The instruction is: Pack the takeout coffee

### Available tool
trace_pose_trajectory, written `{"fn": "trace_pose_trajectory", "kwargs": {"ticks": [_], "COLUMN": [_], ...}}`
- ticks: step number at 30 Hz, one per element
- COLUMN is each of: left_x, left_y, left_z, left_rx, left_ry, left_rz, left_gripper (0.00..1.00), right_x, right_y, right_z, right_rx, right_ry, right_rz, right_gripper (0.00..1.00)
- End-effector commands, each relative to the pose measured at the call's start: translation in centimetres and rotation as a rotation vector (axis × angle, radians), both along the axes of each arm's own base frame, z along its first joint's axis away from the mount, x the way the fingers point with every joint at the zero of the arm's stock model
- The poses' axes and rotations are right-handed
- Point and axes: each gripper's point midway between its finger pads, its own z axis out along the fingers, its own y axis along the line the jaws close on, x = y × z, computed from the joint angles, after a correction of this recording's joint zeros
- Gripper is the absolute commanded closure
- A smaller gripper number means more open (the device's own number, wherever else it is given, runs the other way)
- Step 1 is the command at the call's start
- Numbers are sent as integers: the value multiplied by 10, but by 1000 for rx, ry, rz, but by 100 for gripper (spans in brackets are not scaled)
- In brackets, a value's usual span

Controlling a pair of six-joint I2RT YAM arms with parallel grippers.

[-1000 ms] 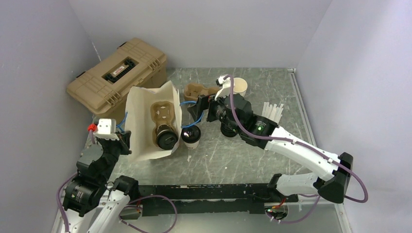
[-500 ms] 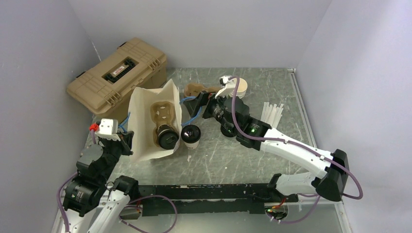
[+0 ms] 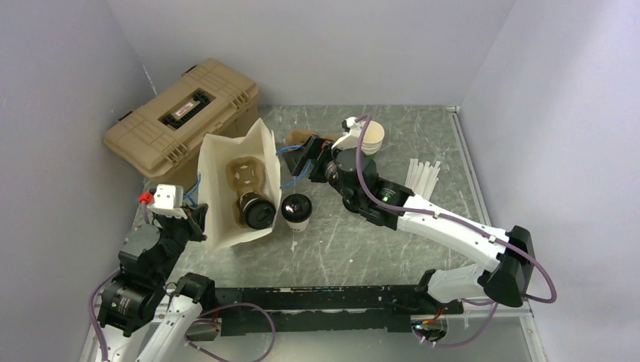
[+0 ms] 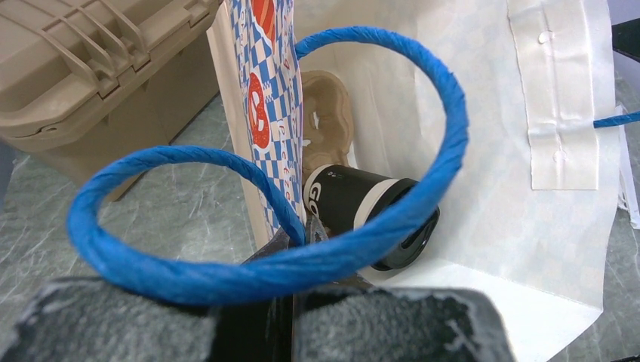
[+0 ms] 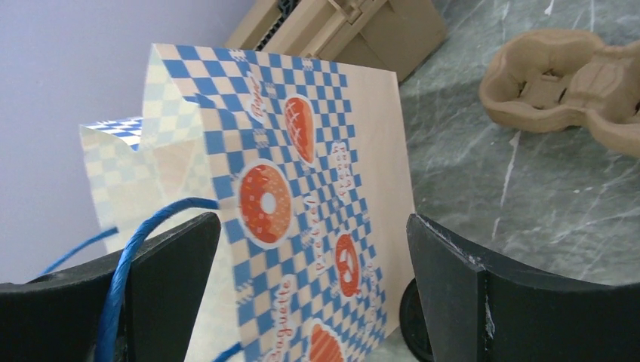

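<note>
The takeout coffee (image 3: 296, 211), a pale cup with a black lid, stands on the table just right of an open paper bag (image 3: 215, 162). Only the edge of its lid (image 5: 411, 317) shows in the right wrist view. Inside the bag (image 4: 483, 173) lie a brown cup carrier (image 4: 328, 121) and another black-lidded cup (image 4: 362, 207) on its side. My left gripper (image 3: 196, 219) is shut on the bag's near rim by the blue handle (image 4: 226, 271). Open, my right gripper (image 3: 306, 160) hovers at the bag's right wall; the checkered wall (image 5: 317, 196) shows between its fingers (image 5: 170, 279).
A tan toolbox (image 3: 181, 113) sits at the back left, touching the bag. A second brown carrier (image 5: 566, 83) lies behind my right gripper. A stack of lidless cups (image 3: 371, 137) and white sticks (image 3: 423, 175) lie to the right.
My right gripper has swung left and toward the back along the bag's right wall, staying open. The bag's right wall now stands higher. The left arm and both cups have not moved.
</note>
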Motion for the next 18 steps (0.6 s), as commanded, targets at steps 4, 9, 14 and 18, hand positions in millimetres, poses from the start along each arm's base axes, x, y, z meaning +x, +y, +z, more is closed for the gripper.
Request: {"fn": "trace_pose_trajectory", "kwargs": {"ticks": [4, 9, 14, 18], "left_x": [0, -1, -1, -1], "left_y": [-2, 0, 2, 6], "left_z": [18, 18, 16, 16], "left_rx": [-4, -3, -5, -5], "left_ry": [-62, -61, -57, -54], "left_rz": [-17, -10, 7, 26], "left_gripper": [100, 100, 100, 100], "right_x": [-8, -24, -44, -51], "right_y": [3, 0, -10, -41], "right_z": [58, 73, 76, 73], "right_rx": [187, 233, 173, 100], "right_ry": [39, 29, 9, -29], "right_rz": [4, 77, 151, 103], "right_gripper": [1, 1, 1, 1]}}
